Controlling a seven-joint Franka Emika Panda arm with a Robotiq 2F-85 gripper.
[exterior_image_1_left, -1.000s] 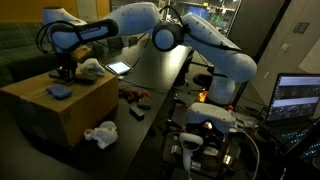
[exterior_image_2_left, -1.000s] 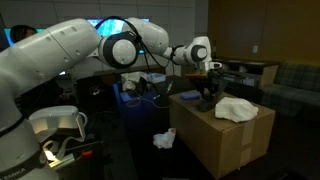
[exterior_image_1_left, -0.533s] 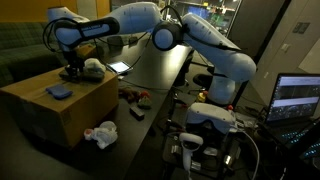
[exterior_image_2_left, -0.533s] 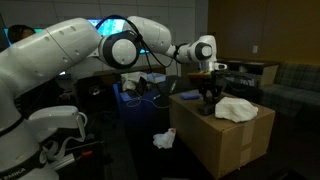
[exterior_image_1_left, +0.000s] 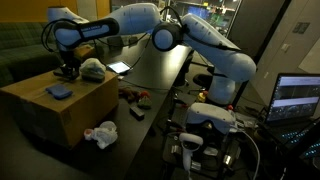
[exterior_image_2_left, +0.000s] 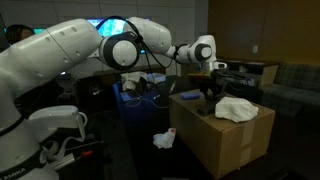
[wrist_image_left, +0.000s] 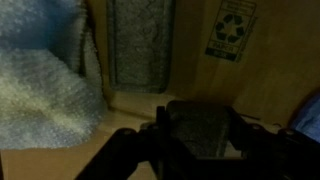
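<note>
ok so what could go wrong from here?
1. The gripper hangs low over the box, right beside the cloth. A sideways move could snag or drag the cloth.
2. The cloth lies near the box edge. A nudge might tip it off, down to where a rag lies on the table.
3. The wrist view is dark and blurred, so height above the cardboard is hard to judge. The fingers might ram the box top.
</note>
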